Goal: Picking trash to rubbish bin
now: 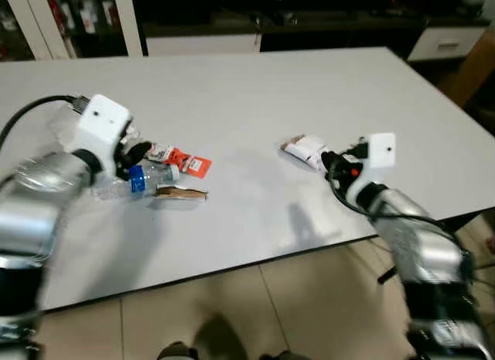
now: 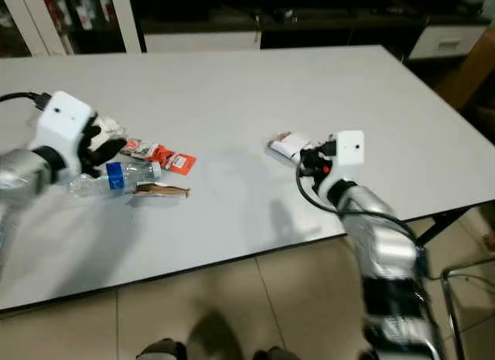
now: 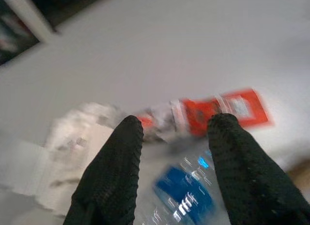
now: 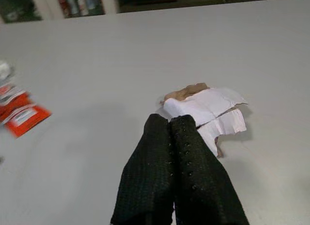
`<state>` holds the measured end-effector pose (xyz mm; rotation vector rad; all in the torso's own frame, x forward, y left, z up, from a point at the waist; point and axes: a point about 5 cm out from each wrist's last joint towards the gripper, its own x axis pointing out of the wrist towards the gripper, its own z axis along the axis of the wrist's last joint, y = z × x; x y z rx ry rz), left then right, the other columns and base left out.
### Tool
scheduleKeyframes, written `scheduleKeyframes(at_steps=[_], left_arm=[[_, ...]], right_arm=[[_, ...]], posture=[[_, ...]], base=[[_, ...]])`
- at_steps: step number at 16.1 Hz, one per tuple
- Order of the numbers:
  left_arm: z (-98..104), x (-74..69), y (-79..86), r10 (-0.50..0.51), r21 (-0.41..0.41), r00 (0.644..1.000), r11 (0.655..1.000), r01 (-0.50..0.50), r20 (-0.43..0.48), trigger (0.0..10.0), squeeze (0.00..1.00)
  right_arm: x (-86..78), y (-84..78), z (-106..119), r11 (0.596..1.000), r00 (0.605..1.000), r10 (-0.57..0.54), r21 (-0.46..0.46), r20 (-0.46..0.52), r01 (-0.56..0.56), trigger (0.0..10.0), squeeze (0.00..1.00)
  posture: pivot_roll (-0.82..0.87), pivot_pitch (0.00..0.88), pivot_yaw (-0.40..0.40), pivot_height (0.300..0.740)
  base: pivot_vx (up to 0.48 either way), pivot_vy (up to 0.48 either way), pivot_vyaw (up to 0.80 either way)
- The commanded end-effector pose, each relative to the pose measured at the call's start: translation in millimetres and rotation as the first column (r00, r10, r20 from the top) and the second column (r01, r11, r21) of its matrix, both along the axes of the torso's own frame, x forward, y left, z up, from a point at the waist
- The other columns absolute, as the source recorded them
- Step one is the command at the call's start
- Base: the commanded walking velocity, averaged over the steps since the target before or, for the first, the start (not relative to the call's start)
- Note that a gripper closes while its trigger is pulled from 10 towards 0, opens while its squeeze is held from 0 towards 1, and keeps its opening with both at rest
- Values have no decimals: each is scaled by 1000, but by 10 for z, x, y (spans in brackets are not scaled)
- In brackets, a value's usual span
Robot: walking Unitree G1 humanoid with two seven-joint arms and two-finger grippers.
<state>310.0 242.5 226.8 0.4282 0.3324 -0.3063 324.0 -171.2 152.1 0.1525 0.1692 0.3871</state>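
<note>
White, smooth worktop (image 1: 255, 89) carries litter. At left, the left gripper (image 3: 174, 126) hovers with fingers (image 3: 118, 157) spread apart over a clear crumpled plastic bottle (image 1: 147, 176) with blue label, beside flat red packets (image 1: 186, 161) and a brown wrapper (image 1: 182, 193). At right, the right gripper (image 4: 169, 121), fingers pressed together and empty, hovers near a torn white-and-brown piece of card.

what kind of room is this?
Probably a home dining or living room: a big white table with litter on it, a dark low cabinet with a white drawer behind, and a tiled floor.
</note>
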Motion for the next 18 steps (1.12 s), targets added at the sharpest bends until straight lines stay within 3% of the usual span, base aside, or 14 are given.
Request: scheduleKeyframes(at_steps=[1,5,6,10,11,12,14,18], left_arm=[[93,-15,103,-43,-38,998,998,41,-55,10000,1000],[217,-83,250,-170,-48,967,985,164,-189,10000,1000],[218,-74,312,-190,2,952,981,196,-239,10000,1000],[139,43,366,-205,95,936,966,240,-285,10000,1000],[98,65,356,-223,94,920,959,266,-321,10000,278],[62,73,342,-245,93,906,952,293,-345,10000,0],[-53,88,333,-272,111,871,933,343,-409,10000,0],[-168,118,389,-250,151,854,924,351,-456,10000,0]], right_arm=[[-69,-32,38,999,999,37,-8,-17,-37,10000,0],[-124,0,194,997,996,79,-19,-31,-79,10000,0],[-126,24,235,994,994,102,-21,-37,-103,10000,0],[-143,73,246,991,990,132,-26,-59,-133,10000,0],[-158,82,247,990,988,137,-23,-67,-139,10000,0],[-170,85,238,990,988,138,-28,-74,-141,10000,0],[-199,91,225,990,987,138,-31,-82,-141,10000,0],[-238,101,201,990,987,134,-34,-93,-137,10000,0]], posture=[[5,25,-99,740],[25,34,-126,740],[34,40,-139,740],[36,42,-147,740],[33,43,-145,740],[29,41,-138,740],[23,43,-124,740],[19,49,-116,740]], base=[[0,0,0],[0,0,0],[0,0,0],[0,0,0],[0,0,0],[0,0,0],[0,0,0],[0,0,0]])
